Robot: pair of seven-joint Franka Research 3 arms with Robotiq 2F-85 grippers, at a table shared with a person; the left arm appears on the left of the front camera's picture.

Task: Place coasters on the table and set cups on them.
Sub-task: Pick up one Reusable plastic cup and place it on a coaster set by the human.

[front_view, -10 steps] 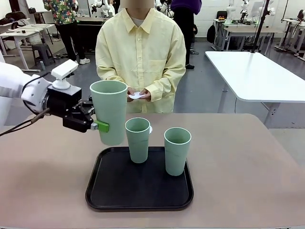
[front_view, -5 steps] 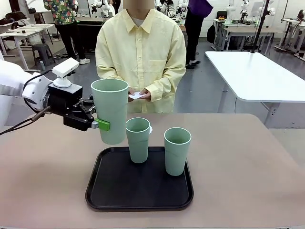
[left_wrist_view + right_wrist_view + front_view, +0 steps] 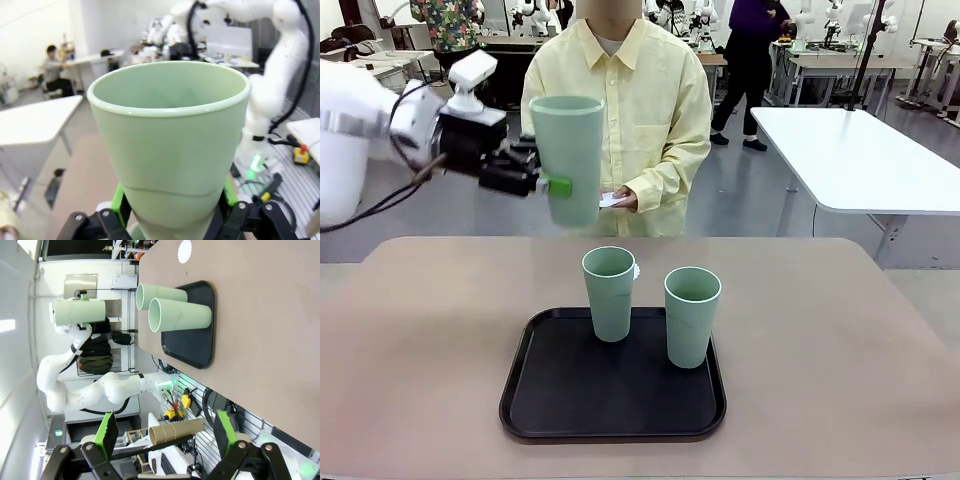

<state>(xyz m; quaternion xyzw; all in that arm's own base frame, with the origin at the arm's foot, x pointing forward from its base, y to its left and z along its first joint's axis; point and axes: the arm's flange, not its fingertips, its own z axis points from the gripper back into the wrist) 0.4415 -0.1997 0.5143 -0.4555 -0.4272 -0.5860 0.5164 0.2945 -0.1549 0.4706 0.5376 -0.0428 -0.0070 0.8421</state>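
Cups: 3. The held cup (image 3: 567, 155) is upright, clamped at its lower wall by the left pincer (image 3: 556, 186), high above the desk (image 3: 840, 340), in front of the person (image 3: 620, 110). Two stand apart on the black tray (image 3: 560, 400): rear cup (image 3: 609, 293) and right cup (image 3: 692, 315).

Coasters: 1 coaster (image 3: 184, 251) lies on the desk just beyond the tray's far edge. The person's hands hold white paper (image 3: 608, 200); count cannot be told.

Right pincer (image 3: 165, 432) spread wide, empty.

Bare desk lies left and right of the tray.
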